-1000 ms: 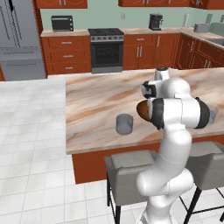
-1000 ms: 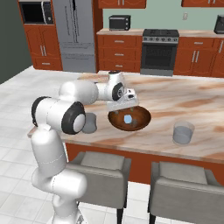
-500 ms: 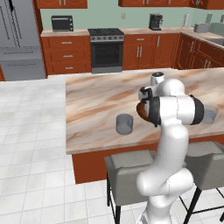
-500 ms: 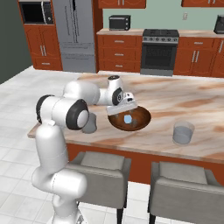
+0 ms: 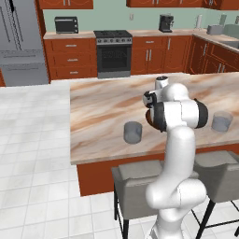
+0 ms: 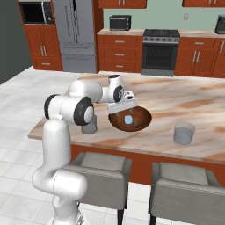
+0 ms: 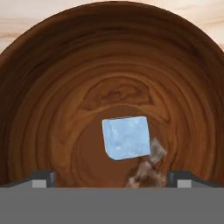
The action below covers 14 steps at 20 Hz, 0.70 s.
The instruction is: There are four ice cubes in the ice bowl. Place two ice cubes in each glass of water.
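Note:
The dark brown ice bowl [image 6: 143,123] sits on the marble island, and its wood-grain inside [image 7: 52,96] spreads across the hand view. One pale blue ice cube [image 7: 126,138] lies near the bowl's centre [image 6: 128,119]. A small mottled shape touches the cube's lower right corner; I cannot tell what it is. My gripper [image 6: 122,108] hangs just above the bowl, open, with a fingertip [image 7: 43,178] on either side and the cube ahead of the gap. One grey glass of water [image 6: 184,133] stands right of the bowl. The other glass [image 5: 133,132] stands on its left.
Two grey stools [image 6: 102,169] stand against the island's near edge. My own arm [image 5: 179,112] hides most of the bowl in the left base view. Marble counter [image 6: 184,99] stretches beyond the bowl. A stove [image 6: 159,52] and cabinets line the far wall.
The hand has stayed at about the same height over the bowl. The jaws have stayed open, and the cube and glasses have not moved.

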Tool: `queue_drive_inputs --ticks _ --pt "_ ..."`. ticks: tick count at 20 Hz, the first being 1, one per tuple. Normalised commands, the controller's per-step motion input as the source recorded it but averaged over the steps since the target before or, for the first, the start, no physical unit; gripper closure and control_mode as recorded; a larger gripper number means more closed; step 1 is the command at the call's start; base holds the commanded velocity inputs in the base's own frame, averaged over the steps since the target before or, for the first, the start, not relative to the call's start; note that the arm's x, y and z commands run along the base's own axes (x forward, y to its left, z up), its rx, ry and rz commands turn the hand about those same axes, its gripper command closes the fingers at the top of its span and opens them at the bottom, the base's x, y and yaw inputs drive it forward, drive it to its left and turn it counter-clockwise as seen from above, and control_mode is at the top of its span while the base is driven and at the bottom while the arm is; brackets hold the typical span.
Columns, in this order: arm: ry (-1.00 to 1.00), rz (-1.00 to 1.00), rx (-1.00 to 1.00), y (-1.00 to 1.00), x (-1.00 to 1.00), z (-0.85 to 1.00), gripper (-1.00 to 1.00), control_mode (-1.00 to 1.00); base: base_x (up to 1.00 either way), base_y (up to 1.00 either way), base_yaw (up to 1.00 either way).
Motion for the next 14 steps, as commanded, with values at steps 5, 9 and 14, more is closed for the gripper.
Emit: queue_drive_inputs --ticks 5,9,14 --pt "0.0 0.0 0.0 -0.05 0.35 -0.23 -1.0 -1.0 0.0 0.0 0.0" --pt "0.0 0.0 0.0 -0.05 0.14 -0.31 -1.0 -1.0 0.0 0.0 0.0" --pt "0.0 0.0 0.03 -0.17 -0.06 -0.15 -1.0 -1.0 0.0 0.0 0.0"
